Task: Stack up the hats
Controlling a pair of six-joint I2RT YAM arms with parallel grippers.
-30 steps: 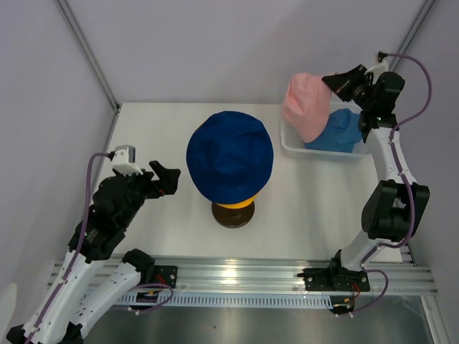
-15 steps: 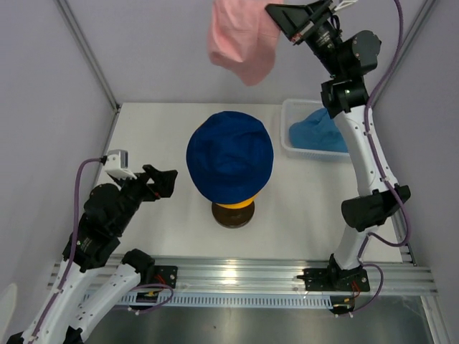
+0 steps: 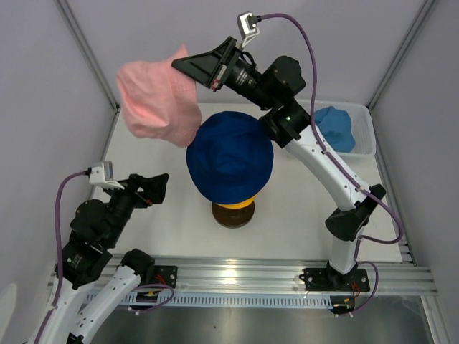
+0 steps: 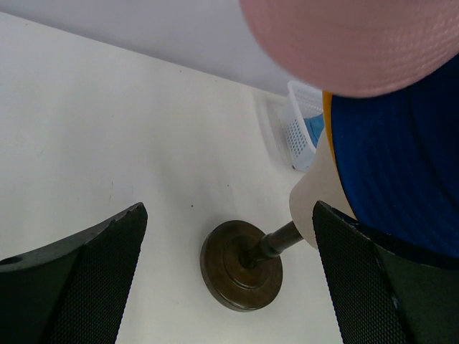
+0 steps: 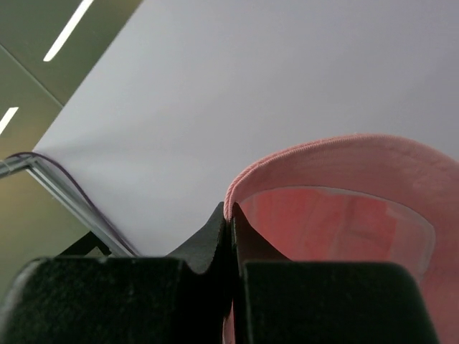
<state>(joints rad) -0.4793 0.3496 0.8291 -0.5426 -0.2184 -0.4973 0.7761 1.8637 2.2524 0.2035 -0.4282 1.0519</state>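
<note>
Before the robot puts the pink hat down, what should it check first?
1. Right gripper shut on the pink hat: ok.
2. Pink hat above the navy hat: not ok, it hangs off to the left.
3. Navy hat sitting on the yellow hat: ok.
4. Left gripper open and apart from the hats: ok.
5. Sky blue hat lying in the basket: ok.

Jaws clamped, right arm [image 3: 323, 163] stretched up-left; left arm [image 3: 107, 215] low, jaws wide apart.

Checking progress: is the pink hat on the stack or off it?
Off. The pink hat hangs from the shut right gripper, left of the navy hat.
</note>
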